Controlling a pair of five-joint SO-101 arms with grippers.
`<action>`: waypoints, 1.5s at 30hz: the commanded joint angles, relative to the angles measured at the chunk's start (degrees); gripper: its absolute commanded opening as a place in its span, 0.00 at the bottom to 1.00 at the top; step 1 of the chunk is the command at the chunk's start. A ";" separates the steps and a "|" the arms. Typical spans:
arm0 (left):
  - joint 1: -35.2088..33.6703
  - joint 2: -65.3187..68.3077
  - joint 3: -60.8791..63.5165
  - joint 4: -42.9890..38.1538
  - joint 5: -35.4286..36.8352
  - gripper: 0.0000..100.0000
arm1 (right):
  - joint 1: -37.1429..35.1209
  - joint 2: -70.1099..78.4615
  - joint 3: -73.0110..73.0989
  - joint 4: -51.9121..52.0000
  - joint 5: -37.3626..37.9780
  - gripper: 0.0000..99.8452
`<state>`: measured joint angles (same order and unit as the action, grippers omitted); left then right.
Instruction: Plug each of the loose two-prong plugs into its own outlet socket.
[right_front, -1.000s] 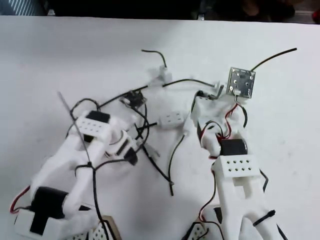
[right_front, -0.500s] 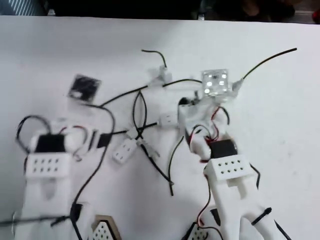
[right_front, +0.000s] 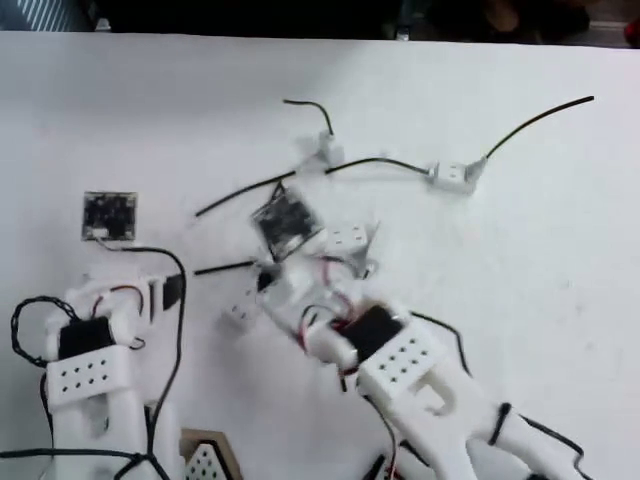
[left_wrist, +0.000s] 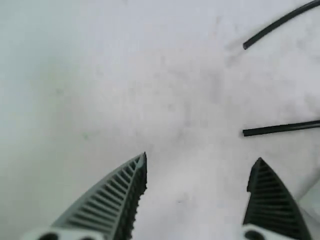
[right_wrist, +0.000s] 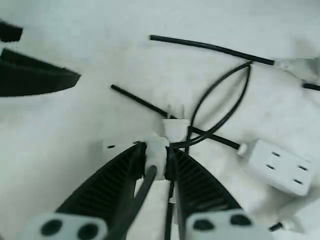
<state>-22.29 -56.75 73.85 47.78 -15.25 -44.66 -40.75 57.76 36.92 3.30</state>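
White plug pinched in the right gripper, centre of the tabletop.
Right arm stretches low from 5 o'clock; an outlet socket lies near the plug. Left gripper gapes wide at 8 o'clock.

Camera layout.
High view looks down over the table; wrist views face it closely, the right sharing the outlet socket.
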 joint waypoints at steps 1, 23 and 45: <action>-2.86 -1.45 -0.18 -1.58 2.73 0.32 | -4.26 5.14 -3.08 -3.56 0.44 0.02; -3.21 -1.36 -0.09 -1.58 2.90 0.32 | -8.48 16.04 -3.43 -13.14 4.40 0.02; -3.21 -1.19 0.18 -1.58 2.64 0.32 | -7.16 24.31 -7.74 -3.91 6.51 0.02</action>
<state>-24.92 -56.75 74.11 47.34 -12.88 -53.01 -15.96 51.25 29.63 9.01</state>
